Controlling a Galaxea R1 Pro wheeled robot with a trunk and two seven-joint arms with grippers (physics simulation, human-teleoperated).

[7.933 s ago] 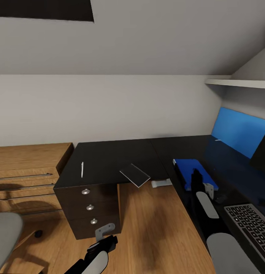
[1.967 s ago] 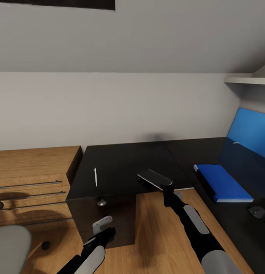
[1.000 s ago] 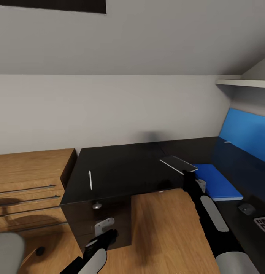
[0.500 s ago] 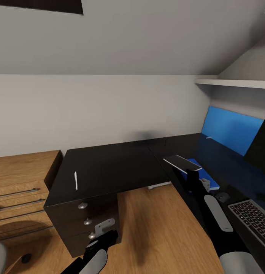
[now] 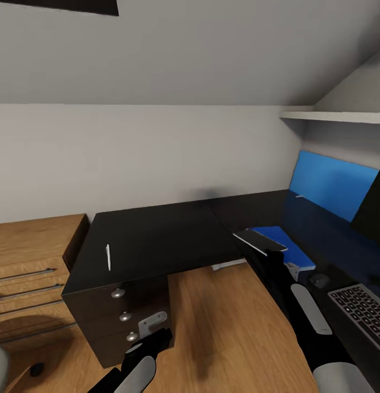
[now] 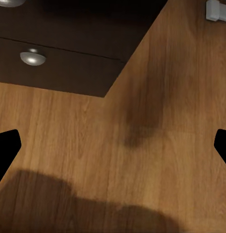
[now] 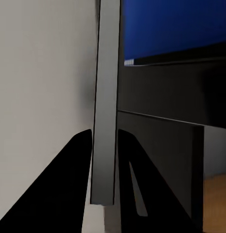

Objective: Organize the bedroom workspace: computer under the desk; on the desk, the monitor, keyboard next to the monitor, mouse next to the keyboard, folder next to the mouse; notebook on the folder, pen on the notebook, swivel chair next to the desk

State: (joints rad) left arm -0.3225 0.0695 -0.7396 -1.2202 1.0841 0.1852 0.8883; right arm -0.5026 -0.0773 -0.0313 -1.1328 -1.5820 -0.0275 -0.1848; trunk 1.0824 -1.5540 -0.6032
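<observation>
A: Carrying the notebook point(image 5: 259, 240), your right pincer point(image 5: 275, 256) grips its edge, just over the folder's point(image 5: 285, 246) near corner.

B: Level it, centre it above the folder, lower gently. Left pincer point(image 5: 151, 334) is open, idle.

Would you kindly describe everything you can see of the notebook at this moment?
The notebook is a small, thin, flat grey rectangle with a pale edge and a slightly glossy top. It is lifted off the desk, held roughly level by the right pincer, which grips one end. In the head view it overlaps the near corner of the blue folder. The right wrist view shows it edge-on as a slim grey slab clamped between two dark fingers.
</observation>
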